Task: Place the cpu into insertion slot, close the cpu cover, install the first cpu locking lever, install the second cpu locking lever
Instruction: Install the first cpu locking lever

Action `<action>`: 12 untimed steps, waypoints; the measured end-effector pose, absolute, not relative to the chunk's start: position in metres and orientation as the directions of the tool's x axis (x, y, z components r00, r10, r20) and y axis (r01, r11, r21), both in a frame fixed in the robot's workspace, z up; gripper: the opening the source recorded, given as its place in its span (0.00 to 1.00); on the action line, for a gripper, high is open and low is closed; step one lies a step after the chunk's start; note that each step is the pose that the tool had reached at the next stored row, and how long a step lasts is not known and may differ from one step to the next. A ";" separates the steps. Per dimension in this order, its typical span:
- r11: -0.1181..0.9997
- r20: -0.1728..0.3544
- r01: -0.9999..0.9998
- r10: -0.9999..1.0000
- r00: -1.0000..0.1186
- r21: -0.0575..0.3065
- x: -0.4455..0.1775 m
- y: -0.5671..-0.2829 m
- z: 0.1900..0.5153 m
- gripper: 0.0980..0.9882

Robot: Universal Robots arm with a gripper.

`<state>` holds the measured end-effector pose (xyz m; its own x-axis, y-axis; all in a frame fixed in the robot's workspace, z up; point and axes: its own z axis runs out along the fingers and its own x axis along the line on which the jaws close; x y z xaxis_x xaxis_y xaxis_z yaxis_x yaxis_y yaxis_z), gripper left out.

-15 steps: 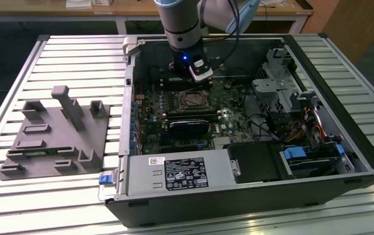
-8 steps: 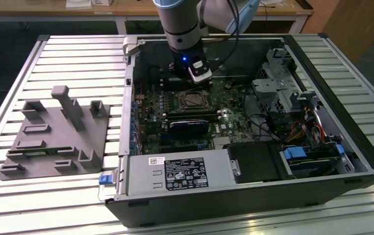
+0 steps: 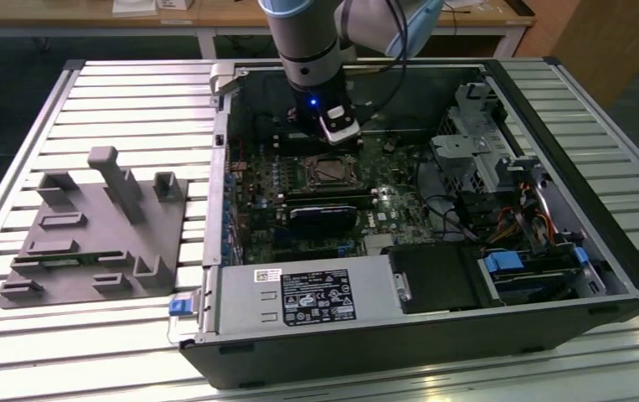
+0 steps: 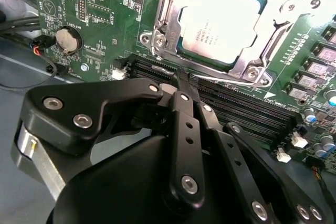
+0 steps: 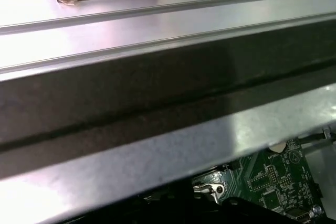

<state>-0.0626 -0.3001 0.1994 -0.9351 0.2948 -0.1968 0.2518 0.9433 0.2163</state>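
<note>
My tool (image 4: 185, 77) hangs inside the open computer case (image 3: 587, 251), low over the green motherboard (image 4: 105, 14), with my arm (image 3: 308, 42) coming down from above in the exterior view. In the second wrist view the two black fingers (image 4: 181, 108) are pressed together, tip against tip, with nothing between them. The tips sit just over the long black memory slots (image 4: 236, 108), beside the near edge of the insertion slot (image 4: 163, 35) and not touching it.

The cpu (image 4: 226, 19) lies flat in the insertion slot, its dull silver top facing up. The cpu cover (image 4: 252, 69) is down over it, the silvery frame surrounding the chip on all visible sides and the chip showing through the central window. A thin metal locking lever (image 4: 236, 80) runs along the frame edge nearest my tool; I cannot tell whether it is latched. A round coin battery (image 4: 68, 38) sits on the motherboard, well apart from the socket.

In the exterior view the socket (image 3: 328, 170) is just below my tool (image 3: 339, 138), near the middle of the board. A grey moulded fixture tray (image 3: 85, 243) rests on the slatted metal tabletop (image 3: 28, 352) toward the exterior view's left of the case. The first wrist view shows the case's metal edge (image 5: 157, 150) with a patch of motherboard (image 5: 268, 182) beyond it.
</note>
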 end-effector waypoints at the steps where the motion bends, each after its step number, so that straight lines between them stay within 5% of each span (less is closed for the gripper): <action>1: 0.942 -0.197 0.256 0.299 -0.934 0.217 -0.063 -0.300 0.199 0.01; 12: 0.929 -0.196 0.297 0.341 -0.920 0.220 -0.063 -0.300 0.196 0.01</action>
<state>-0.0626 -0.2999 0.1958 -0.9196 0.3407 -0.1957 0.2974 0.9291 0.2200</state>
